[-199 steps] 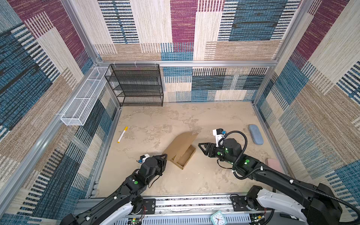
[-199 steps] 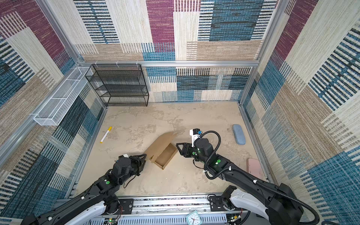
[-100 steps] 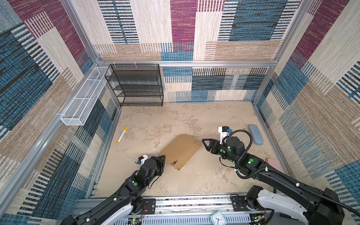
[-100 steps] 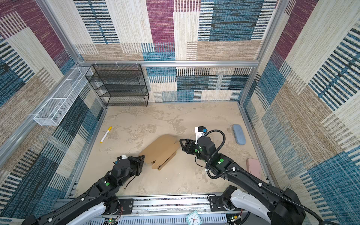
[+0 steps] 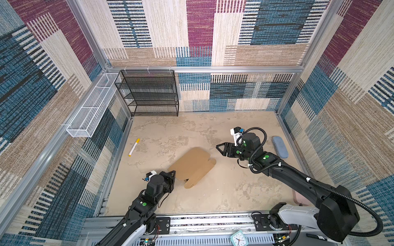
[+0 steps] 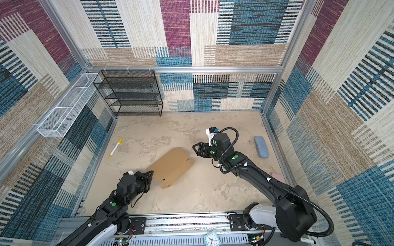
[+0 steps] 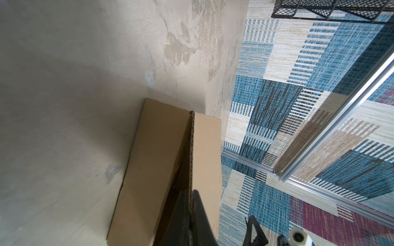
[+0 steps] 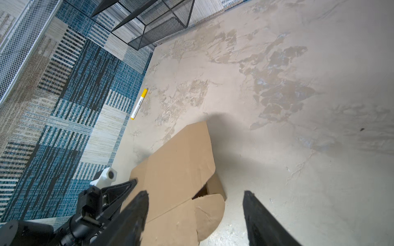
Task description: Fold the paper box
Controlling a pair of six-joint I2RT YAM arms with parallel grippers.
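Pinching the paper box (image 5: 193, 165) edge: left tool (image 5: 173, 173); right tool (image 5: 220, 150) gapes clear.

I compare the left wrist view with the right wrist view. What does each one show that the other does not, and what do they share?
Only the left wrist view: a raw edge of the box pinched between the shut jaws of the left gripper. Only the right wrist view: a yellow marker, a white wire basket, and the open jaws of the right gripper, holding nothing. Both: the box, the black mesh shelf and the table.
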